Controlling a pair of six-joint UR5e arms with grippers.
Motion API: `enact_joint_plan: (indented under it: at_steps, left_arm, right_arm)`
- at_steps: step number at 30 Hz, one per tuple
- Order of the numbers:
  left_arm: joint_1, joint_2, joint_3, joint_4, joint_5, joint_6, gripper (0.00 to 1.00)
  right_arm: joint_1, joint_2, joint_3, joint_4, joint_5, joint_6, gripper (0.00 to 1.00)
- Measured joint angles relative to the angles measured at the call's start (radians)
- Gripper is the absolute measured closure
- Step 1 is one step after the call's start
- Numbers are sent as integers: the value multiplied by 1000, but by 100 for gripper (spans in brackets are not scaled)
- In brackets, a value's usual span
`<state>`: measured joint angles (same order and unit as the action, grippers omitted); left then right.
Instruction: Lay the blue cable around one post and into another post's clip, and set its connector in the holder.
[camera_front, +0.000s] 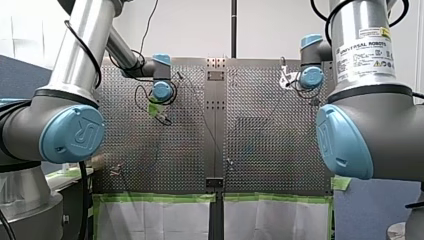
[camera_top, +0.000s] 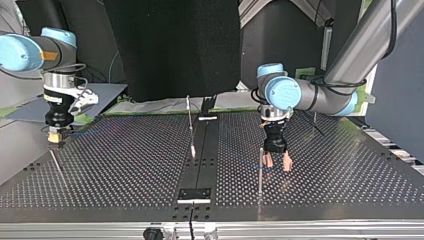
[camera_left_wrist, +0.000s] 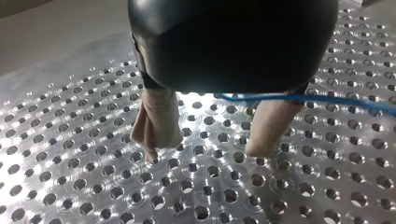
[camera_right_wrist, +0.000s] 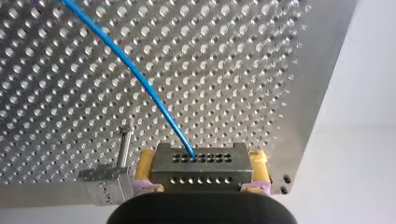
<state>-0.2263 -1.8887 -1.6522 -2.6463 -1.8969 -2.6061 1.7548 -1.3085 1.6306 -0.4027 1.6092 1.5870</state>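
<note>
Front and top views face oppositely across one table (camera_top: 350, 165).

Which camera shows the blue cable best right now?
Right wrist view: the blue cable runs clear across the table into the metal block in my right gripper. Left wrist view shows a short stretch beside my left gripper. Front and top views barely show it.

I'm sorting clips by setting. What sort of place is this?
Probably a robotics lab test bench: my right arm bears a Universal Robots label, the perforated table has green tape along its edge, and my right gripper clamps the connector of a blue cable.
</note>
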Motion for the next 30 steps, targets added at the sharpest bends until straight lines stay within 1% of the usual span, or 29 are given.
enact_joint_plan:
  at_steps: [4,7,8,11,14,16,18,23,25,26,29,30]
  left_arm:
    - [1,0,0,-1,0,0,0]
    - [2,0,0,-1,2,0,0]
    - [2,0,0,-1,2,-1,0]
    - [1,0,0,0,4,-2,0]
    - [2,0,0,-1,4,-3,0]
    - [1,0,0,-1,5,-3,0]
    - [1,0,0,-1,5,-3,0]
    - [-1,0,0,-1,5,-2,0]
    - [-3,0,0,-2,5,-1,0]
    - [-3,0,0,-2,5,0,0]
    - [-4,0,0,-3,5,1,0]
    - [-4,0,0,-3,5,1,0]
  right_arm:
    - [-16,7,3,-5,-1,-7,99]
    - [-28,16,5,-13,-6,-18,99]
    - [-34,22,5,-16,-10,-23,99]
    - [-47,44,5,-24,-19,-30,99]
    - [-62,69,6,-34,-32,-30,99]
    - [-71,83,6,-44,-43,-27,99]
    - [-80,96,6,-59,-57,-20,99]
    - [-104,113,5,-94,-86,-5,99]
    - [-114,115,5,-105,-101,6,99]
    - [-120,116,5,-113,-112,15,99]
    - [-136,118,5,-125,-141,37,99]
    - [-140,119,5,-126,-149,39,99]
